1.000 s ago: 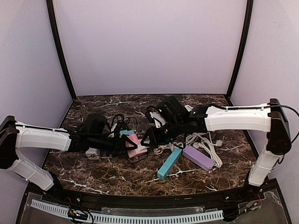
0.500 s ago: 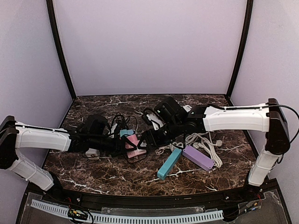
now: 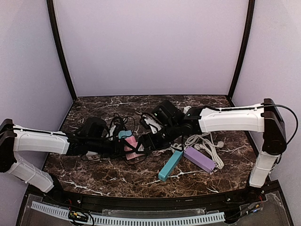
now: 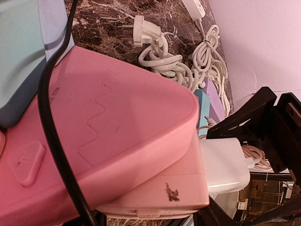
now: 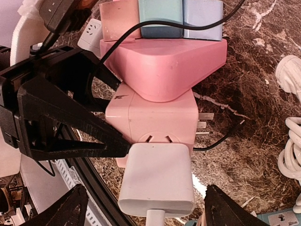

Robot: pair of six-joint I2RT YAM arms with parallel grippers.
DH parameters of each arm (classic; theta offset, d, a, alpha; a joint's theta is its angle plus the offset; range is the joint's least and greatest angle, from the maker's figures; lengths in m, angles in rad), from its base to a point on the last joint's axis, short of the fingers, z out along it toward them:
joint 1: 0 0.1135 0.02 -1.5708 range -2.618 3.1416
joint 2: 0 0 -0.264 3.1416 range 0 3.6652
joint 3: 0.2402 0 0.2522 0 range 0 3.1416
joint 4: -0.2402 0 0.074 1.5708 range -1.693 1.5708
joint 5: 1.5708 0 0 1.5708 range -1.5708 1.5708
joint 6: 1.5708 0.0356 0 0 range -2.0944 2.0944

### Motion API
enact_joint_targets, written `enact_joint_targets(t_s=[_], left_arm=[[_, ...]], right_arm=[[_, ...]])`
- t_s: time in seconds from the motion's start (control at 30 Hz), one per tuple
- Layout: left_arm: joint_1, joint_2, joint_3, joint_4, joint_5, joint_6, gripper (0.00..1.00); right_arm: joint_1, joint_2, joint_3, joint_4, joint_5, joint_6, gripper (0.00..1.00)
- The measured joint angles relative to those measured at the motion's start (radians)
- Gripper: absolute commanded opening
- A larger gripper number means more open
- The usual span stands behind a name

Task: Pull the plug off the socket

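Change sits with the right gripper: over the last second its jaws have gone from half closed to wide apart, and the arm has slid a little left, toward the socket. In the right wrist view the jaws now stand released, 1 on each side of the white plug, and neither is touching it. That reads as the approach finishing. The grab has not been made, and the pull itself is not yet begun.

The left gripper is clenched on the pink socket and holds it low over the table, left of centre. That should give the pull something to work against.

The plug is seated in the socket's end face, its prongs hidden inside. Its long axis runs straight out of that face: down the picture in the right wrist view, and to the right in the left wrist view. In the top view it points away from the left gripper and toward the right one. Its cord leaves the outer end along the same line. I judge that a clean removal means closing on the plug's 2 flat sides and drawing back along that axis, without twisting.
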Motion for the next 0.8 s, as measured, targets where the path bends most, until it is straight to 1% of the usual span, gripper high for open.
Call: enact_joint_targets(t_s=[0.13,0.17,0.3,0.4,0.53,0.63,0.8], left_arm=[[0.000,-0.003,-0.003,0.000,0.000,0.000,0.29],[0.000,-0.003,-0.003,0.000,0.000,0.000,0.29],[0.000,-0.003,-0.003,0.001,0.003,0.000,0.28],[0.000,-0.003,-0.003,0.001,0.004,0.001,0.28],[0.002,-0.004,-0.008,0.004,0.005,0.006,0.28],[0.002,-0.004,-0.009,0.005,0.006,0.011,0.28],[0.002,-0.005,-0.009,0.003,0.011,0.029,0.27]], right_arm=[[-0.002,0.010,0.000,0.001,0.002,0.002,0.71],[-0.003,0.012,0.000,0.001,0.002,0.001,0.65],[-0.004,0.018,0.000,0.007,0.002,0.010,0.47],[-0.005,0.024,0.000,0.011,0.006,0.011,0.38],[-0.005,0.027,0.000,0.015,0.008,0.021,0.13],[-0.005,0.028,0.000,0.015,0.008,0.019,0.00],[-0.006,0.028,-0.002,0.021,0.002,0.019,0.00]])
